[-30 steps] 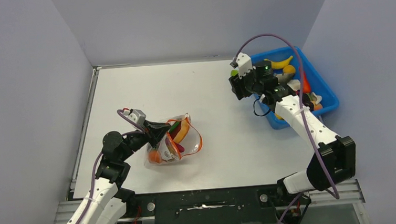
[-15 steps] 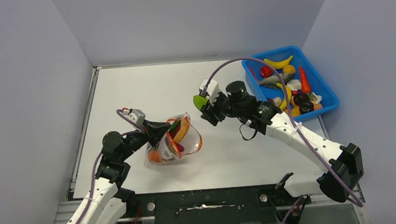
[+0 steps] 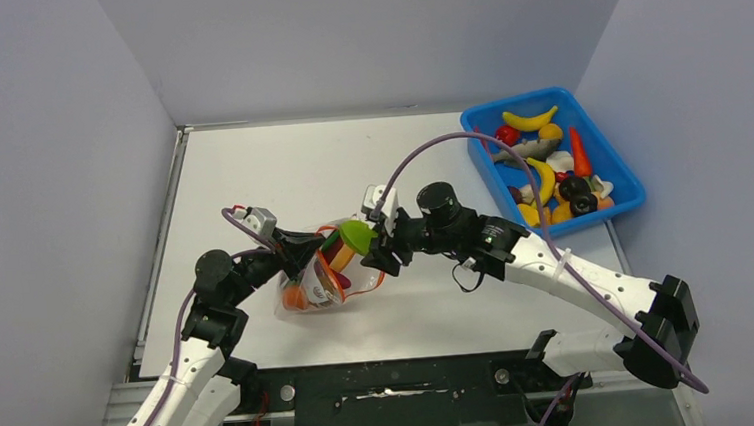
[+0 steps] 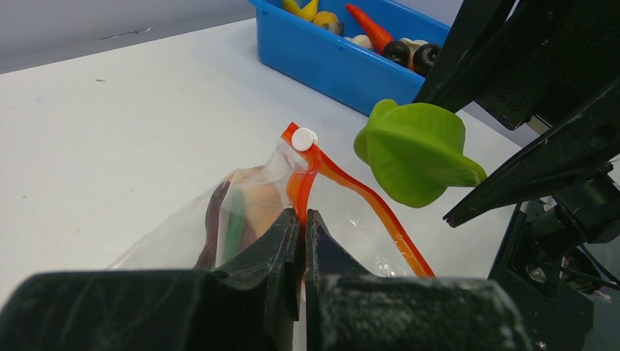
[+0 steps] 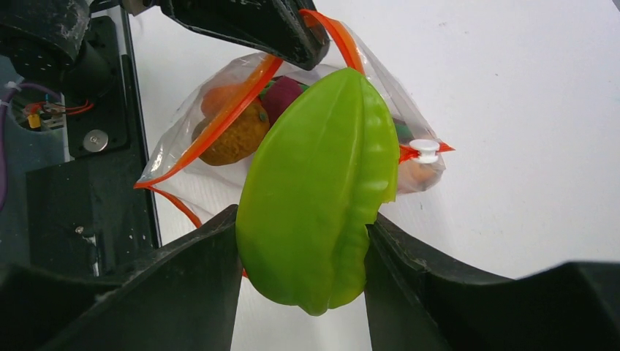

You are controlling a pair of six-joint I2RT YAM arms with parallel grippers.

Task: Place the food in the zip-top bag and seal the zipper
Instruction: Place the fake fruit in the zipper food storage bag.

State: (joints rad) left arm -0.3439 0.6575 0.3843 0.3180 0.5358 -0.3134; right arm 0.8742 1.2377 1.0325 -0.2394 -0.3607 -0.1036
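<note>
Where the white matte table (image 3: 270, 170) is seen from above, a small see-through crinkly zip-top bag (image 3: 330, 281) is recorded left of centre, with glossy orange, red and green toy pieces inside. Its edge is pinched tight by the left gripper (image 3: 300, 250). A smooth lime-green ridged plastic piece (image 3: 358, 236) is clamped by the right gripper (image 3: 374, 251) at the bag's mouth. Yellow bananas (image 3: 530, 119) and other toys are held in a blue moulded plastic tray (image 3: 594, 216), far right.

Left wrist: the thin red-orange zipper strip (image 4: 380, 216) is nipped between closed black jaws, and a white round slider (image 4: 302, 138) is seated at its far end.

Right wrist: the green piece, lobed like a starfruit, is gripped between two black fingers (image 5: 183, 285). Behind it the bag mouth is spread wide, with a pebbled orange fruit (image 5: 234, 139) and a purple piece (image 5: 281, 95) within.
</note>
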